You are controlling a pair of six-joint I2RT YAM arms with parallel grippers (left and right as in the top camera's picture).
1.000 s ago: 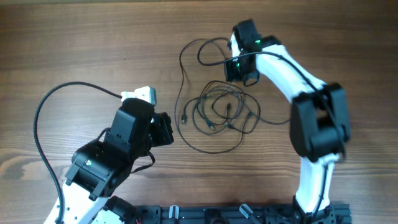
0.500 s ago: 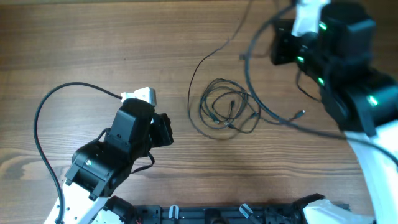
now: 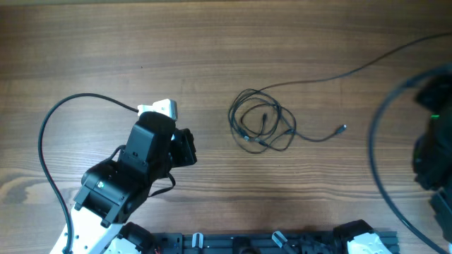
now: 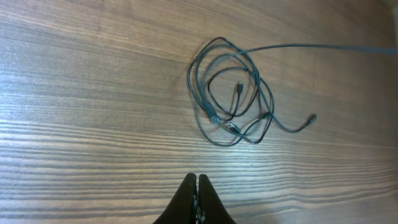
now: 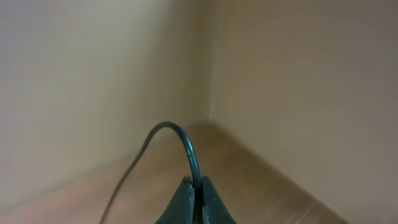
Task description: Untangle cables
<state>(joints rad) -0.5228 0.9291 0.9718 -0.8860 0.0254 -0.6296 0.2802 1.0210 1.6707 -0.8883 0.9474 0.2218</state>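
A tangle of thin dark cables [image 3: 261, 127] lies on the wooden table right of centre, also in the left wrist view [image 4: 233, 109]. One strand [image 3: 367, 65] runs taut from it up to the far right. A loose plug end [image 3: 342, 128] trails to the right. My right gripper [image 5: 196, 183] is shut on a dark cable [image 5: 180, 137] and held high, facing a wall. The right arm [image 3: 432, 141] is a blur at the right edge. My left gripper [image 4: 198, 180] is shut and empty, above the table to the left of the tangle.
A thick black robot cable [image 3: 49, 141] loops at the left beside the left arm [image 3: 134, 169]. A white fitting sits on the left arm. A black rail [image 3: 247, 243] runs along the front edge.
My right arm has risen and swung from the back centre to the far right, drawing one cable out of the tangle. The tangle is smaller and tighter. The left arm has not moved.
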